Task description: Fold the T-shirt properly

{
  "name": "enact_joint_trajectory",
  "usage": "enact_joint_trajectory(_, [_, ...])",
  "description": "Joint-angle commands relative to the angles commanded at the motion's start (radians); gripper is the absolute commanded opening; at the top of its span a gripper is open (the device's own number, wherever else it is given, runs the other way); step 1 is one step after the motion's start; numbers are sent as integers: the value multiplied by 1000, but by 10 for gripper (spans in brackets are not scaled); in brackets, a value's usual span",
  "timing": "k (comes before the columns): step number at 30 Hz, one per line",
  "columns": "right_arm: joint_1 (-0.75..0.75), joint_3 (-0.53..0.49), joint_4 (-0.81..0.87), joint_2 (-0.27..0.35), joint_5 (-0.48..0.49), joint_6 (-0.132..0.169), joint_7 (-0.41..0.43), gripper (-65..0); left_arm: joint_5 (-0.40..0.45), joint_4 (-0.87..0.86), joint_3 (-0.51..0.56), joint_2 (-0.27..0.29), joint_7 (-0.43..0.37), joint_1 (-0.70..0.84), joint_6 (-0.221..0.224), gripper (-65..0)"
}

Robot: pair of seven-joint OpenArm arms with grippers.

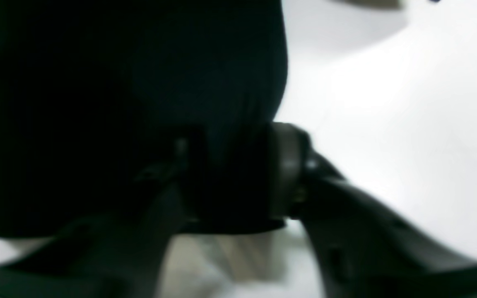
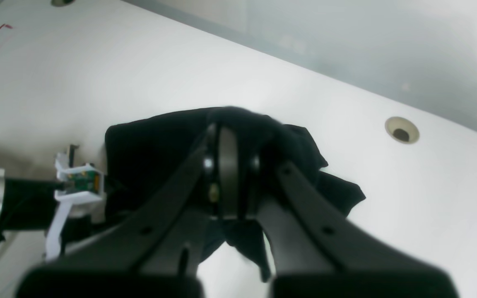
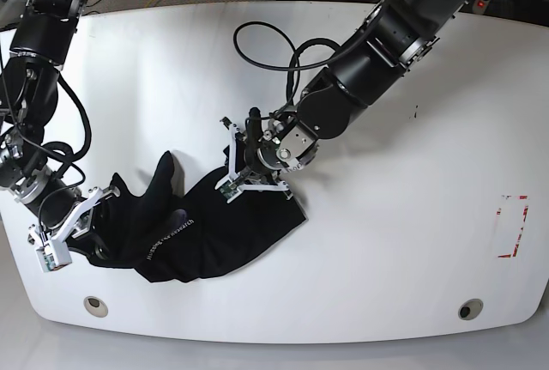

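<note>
The black T-shirt [image 3: 206, 228] lies crumpled and stretched between my two grippers on the white table [image 3: 386, 241]. A strip of white text shows on it; the chest print is hidden. My left gripper [image 3: 240, 172] is shut on the cloth's upper right edge. In the left wrist view the dark cloth [image 1: 118, 103] fills the left, pinched in that gripper [image 1: 230, 178]. My right gripper [image 3: 97, 209] is shut on the shirt's left end. The right wrist view has this gripper [image 2: 228, 165] closed over a raised bunch of cloth [image 2: 147, 153].
The table has round holes near its front edge [image 3: 94, 305] [image 3: 469, 308], and two show in the right wrist view [image 2: 402, 130]. A red tape outline [image 3: 513, 226] marks the table's right side. Cables [image 3: 274, 52] loop from the left arm over the back.
</note>
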Motion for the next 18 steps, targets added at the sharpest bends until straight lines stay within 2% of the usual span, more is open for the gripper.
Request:
enact_joint_trajectory(3, [0,0,0,0,0,-2,0,-650,-2,17,-37,-49,-8,46,0,-536])
enact_joint_trajectory(7, [-14,2,3,-17,-2,-5,2,-650,6,181,-193,-114,-23,120,-2,-537])
enact_joint_trajectory(8, [-20,15,3,-26,-2,-5,2,-650,8,232,-239,-130,-25,149,-2,-556])
enact_joint_trajectory(12, [-52,49,3,-41,0,-6,0,-650,8,327,-310,-183,-21,192,-3,-650])
enact_joint_trajectory(18, [-117,78,57,-49,0,-8,0,-650,6,522,-430,-278,-20,284,-3,-646])
